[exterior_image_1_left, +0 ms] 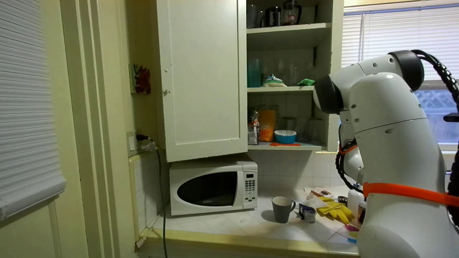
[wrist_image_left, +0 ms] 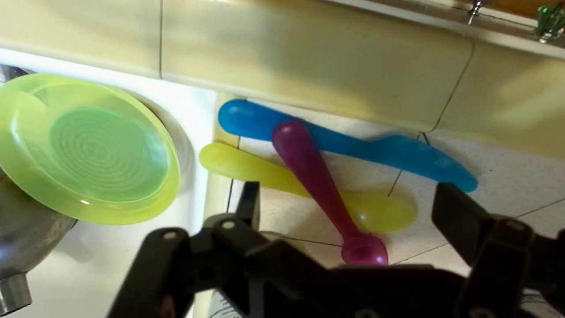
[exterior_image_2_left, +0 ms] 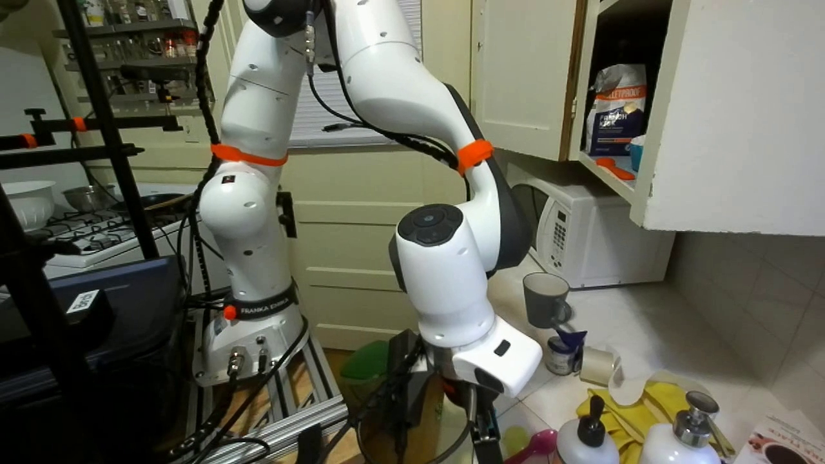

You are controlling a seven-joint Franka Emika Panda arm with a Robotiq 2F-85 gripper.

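My gripper (wrist_image_left: 351, 201) is open and empty above the counter, its fingers spread to either side in the wrist view. Between and beyond the fingers lie a magenta spoon (wrist_image_left: 315, 181), a yellow spoon (wrist_image_left: 251, 168) and a blue knife (wrist_image_left: 397, 152). The magenta spoon lies across the yellow spoon and the knife's handle. Its bowl end is partly hidden by the gripper body. The right finger overlaps the knife's tip in the picture; I cannot tell that they touch. In an exterior view the magenta spoon (exterior_image_2_left: 540, 443) shows beside the gripper, which is mostly hidden there.
A yellow-green plate (wrist_image_left: 106, 207) sits in the sink left of the utensils. A grey mug (exterior_image_2_left: 544, 303), a small can (exterior_image_2_left: 559, 356), yellow gloves (exterior_image_2_left: 664, 403) and soap bottles (exterior_image_2_left: 586, 444) stand or lie on the counter. Beyond are a microwave (exterior_image_1_left: 211, 209) and an open cabinet door (exterior_image_1_left: 204, 71).
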